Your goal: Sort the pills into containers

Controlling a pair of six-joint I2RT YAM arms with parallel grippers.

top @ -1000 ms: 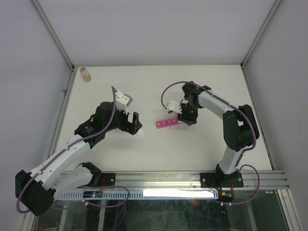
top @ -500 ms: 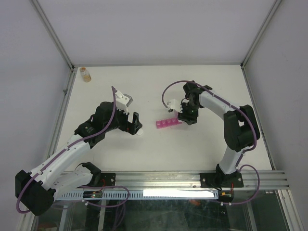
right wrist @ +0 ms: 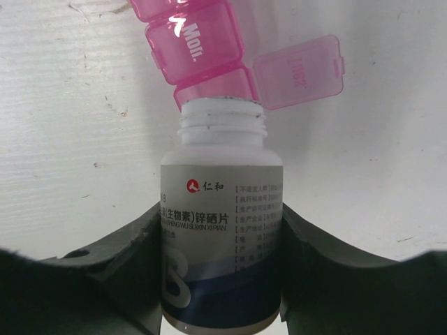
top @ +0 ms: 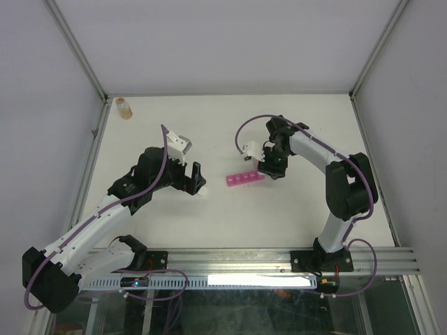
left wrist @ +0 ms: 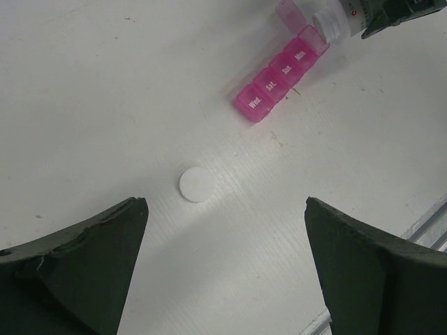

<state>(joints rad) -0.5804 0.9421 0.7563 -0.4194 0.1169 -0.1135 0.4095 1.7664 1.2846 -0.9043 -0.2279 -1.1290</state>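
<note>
Right hand (right wrist: 220, 209) edged farther out | clamps bottle (right wrist: 220, 237) over open compartment (right wrist: 213, 85) | left hand (left wrist: 225, 202) wide, empty

white links, black joints, purple cables; left tool (top: 196, 179) and right tool (top: 270, 169) black.

Through the left wrist camera I see the left gripper (left wrist: 225, 230) with its dark fingers (left wrist: 84, 265) spread wide above the white table (left wrist: 105, 91). A small white round disc (left wrist: 195, 185) lies flat between them. Further off lies the translucent pink plastic pill-organiser strip (left wrist: 274, 82), set diagonally, its shut lids running from "Wed." to "Mon.". The far end lid stands flipped open. A white plastic bottle (left wrist: 335, 21), held by the right gripper (left wrist: 363, 17), has its uncapped mouth at that open end.
</note>
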